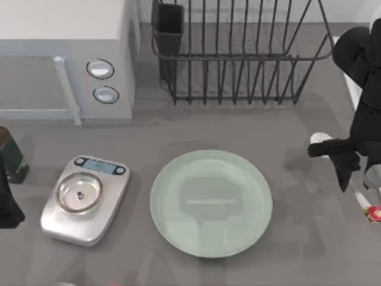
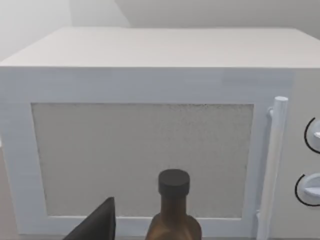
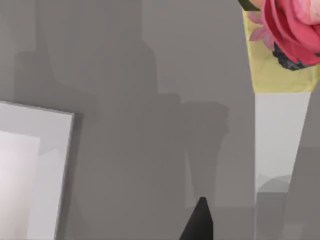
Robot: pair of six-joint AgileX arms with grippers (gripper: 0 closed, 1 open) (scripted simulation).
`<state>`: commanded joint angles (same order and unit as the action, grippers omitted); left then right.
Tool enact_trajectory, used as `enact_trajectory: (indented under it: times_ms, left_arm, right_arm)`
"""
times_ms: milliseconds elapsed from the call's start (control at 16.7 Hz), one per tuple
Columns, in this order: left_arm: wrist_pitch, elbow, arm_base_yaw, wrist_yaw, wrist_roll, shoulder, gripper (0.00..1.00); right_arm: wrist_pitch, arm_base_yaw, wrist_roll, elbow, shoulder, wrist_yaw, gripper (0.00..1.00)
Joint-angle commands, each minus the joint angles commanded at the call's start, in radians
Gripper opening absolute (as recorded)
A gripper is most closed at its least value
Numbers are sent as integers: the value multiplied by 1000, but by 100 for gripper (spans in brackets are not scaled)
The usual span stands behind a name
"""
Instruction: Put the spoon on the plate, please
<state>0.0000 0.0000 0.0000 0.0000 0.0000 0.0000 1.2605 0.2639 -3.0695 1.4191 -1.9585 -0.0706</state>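
Grey table [image 1: 297, 250] bears plate [image 1: 211, 202], scale [image 1: 85, 199], microwave [image 1: 65, 59], rack [image 1: 238, 53].

Grey table [image 1: 238, 128] with a pale wall [image 2: 200, 12] behind.

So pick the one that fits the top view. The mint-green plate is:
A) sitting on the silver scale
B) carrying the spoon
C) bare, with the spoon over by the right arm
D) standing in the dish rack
C: the plate lies bare on the table between the scale and the right gripper, where the spoon pokes out white at the table's right edge.
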Motion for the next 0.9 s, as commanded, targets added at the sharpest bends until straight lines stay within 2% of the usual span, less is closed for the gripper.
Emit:
enact_trajectory:
  times_ms: [240, 480, 720, 900]
  left_arm:
    - [0, 0, 0, 0, 0, 0, 100]
    - [0, 0, 0, 0, 0, 0, 100]
    - [0, 0, 0, 0, 0, 0, 100]
    - [0, 0, 0, 0, 0, 0, 100]
  right_arm:
    - [0, 206, -381, 129, -121, -16, 0]
    - [-38, 383, -662, 255, -191, 9, 0]
    - [-80, 488, -818, 341, -210, 49, 0]
    - [-87, 503, -840, 356, -211, 57, 0]
